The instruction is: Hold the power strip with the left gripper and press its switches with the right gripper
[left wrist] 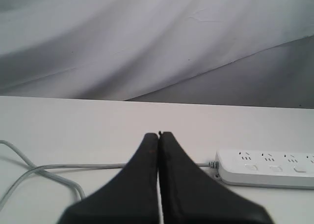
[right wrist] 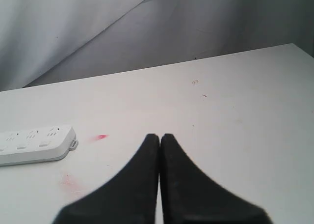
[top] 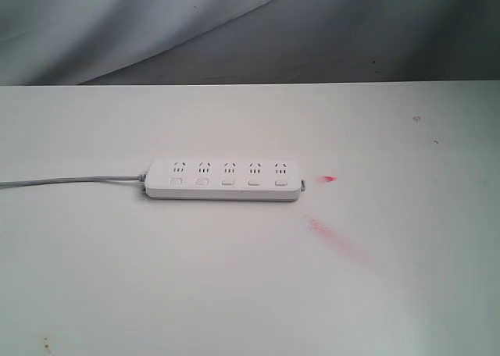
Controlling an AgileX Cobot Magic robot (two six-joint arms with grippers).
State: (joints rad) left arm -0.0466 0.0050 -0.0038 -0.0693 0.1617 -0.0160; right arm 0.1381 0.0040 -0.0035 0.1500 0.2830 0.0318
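The white power strip (top: 223, 181) lies flat near the middle of the white table (top: 250, 293), its grey cord (top: 70, 179) trailing off to the left. Its five square switches (top: 227, 183) run in a row under the socket sets. Neither arm shows in the exterior view. In the left wrist view my left gripper (left wrist: 159, 134) is shut on nothing, off the cord end of the power strip (left wrist: 267, 169), with the cord (left wrist: 73, 166) running behind the jaws. In the right wrist view my right gripper (right wrist: 160, 136) is shut and empty, well away from the strip's far end (right wrist: 37, 144).
A small red mark (top: 327, 179) and a faint pink smear (top: 336, 237) stain the table just right of the strip. Grey cloth (top: 250, 28) hangs behind the table's back edge. A tiny speck (top: 416, 119) lies at the far right.
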